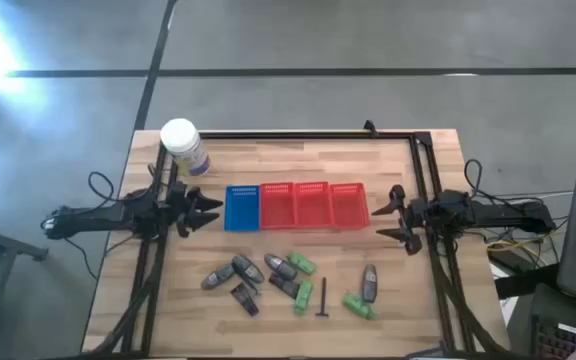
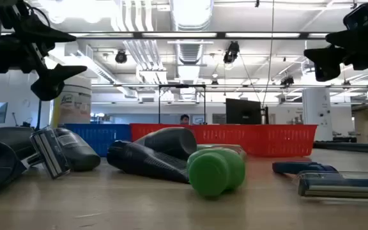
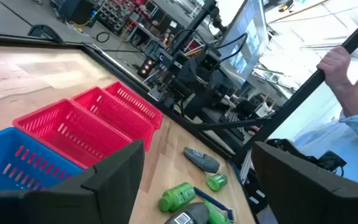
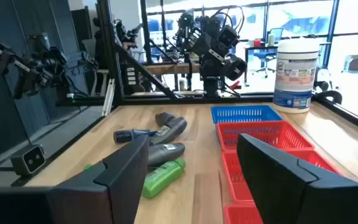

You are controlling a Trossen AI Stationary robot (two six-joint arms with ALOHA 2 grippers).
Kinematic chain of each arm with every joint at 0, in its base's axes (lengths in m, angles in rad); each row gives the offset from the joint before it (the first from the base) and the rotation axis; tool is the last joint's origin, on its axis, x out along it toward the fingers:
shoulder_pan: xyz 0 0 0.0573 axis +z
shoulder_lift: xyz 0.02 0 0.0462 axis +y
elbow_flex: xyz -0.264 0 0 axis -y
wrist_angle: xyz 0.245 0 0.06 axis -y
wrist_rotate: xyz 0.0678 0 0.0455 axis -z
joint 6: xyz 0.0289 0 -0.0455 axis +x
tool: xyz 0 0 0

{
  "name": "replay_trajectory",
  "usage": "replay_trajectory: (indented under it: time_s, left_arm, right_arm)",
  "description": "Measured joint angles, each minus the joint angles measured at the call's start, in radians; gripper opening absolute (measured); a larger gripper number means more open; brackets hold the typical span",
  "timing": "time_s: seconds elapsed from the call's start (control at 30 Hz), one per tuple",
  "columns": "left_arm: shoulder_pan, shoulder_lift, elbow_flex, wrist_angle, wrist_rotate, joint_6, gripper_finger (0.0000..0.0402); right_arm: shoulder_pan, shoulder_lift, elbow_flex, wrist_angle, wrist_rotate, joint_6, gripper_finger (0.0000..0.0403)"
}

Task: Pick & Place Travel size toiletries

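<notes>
I see my left gripper (image 1: 211,210) spread open beside the blue basket (image 1: 241,208) and my right gripper (image 1: 386,219) spread open beside the red baskets (image 1: 313,205), the toiletries (image 1: 288,283) scattered on the table (image 1: 408,300) nearer me, the jar (image 4: 298,73) label unreadable.

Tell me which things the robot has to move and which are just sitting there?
To move: grey tubes, green bottles, black bottles, black T-shaped stick.

Just sitting: white-lidded jar, blue basket, red baskets. Left hand and right hand wait open beside the baskets.
</notes>
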Motion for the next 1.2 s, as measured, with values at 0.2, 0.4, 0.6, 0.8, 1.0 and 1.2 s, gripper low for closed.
replay_trajectory:
  time_s: [0.2, 0.4, 0.6, 0.8, 1.0, 1.2]
  left_arm:
    - [0.000, 0.000, 0.000, 0.000, 0.000, 0.000, 0.0300]
    - [0.000, 0.000, 0.000, 0.000, 0.000, 0.000, 0.0300]
    - [0.000, 0.000, 0.000, 0.000, 0.000, 0.000, 0.0300]
    - [0.000, 0.000, 0.000, 0.000, 0.000, 0.000, 0.0300]
    - [0.000, 0.000, 0.000, 0.000, 0.000, 0.000, 0.0300]
    - [0.000, 0.000, 0.000, 0.000, 0.000, 0.000, 0.0300]
  right_arm:
    - [0.000, 0.000, 0.000, 0.000, 0.000, 0.000, 0.0227]
    - [0.000, 0.000, 0.000, 0.000, 0.000, 0.000, 0.0224]
    - [0.000, 0.000, 0.000, 0.000, 0.000, 0.000, 0.0241]
    - [0.000, 0.000, 0.000, 0.000, 0.000, 0.000, 0.0261]
    - [0.000, 0.000, 0.000, 0.000, 0.000, 0.000, 0.0278]
    - [0.000, 0.000, 0.000, 0.000, 0.000, 0.000, 0.0296]
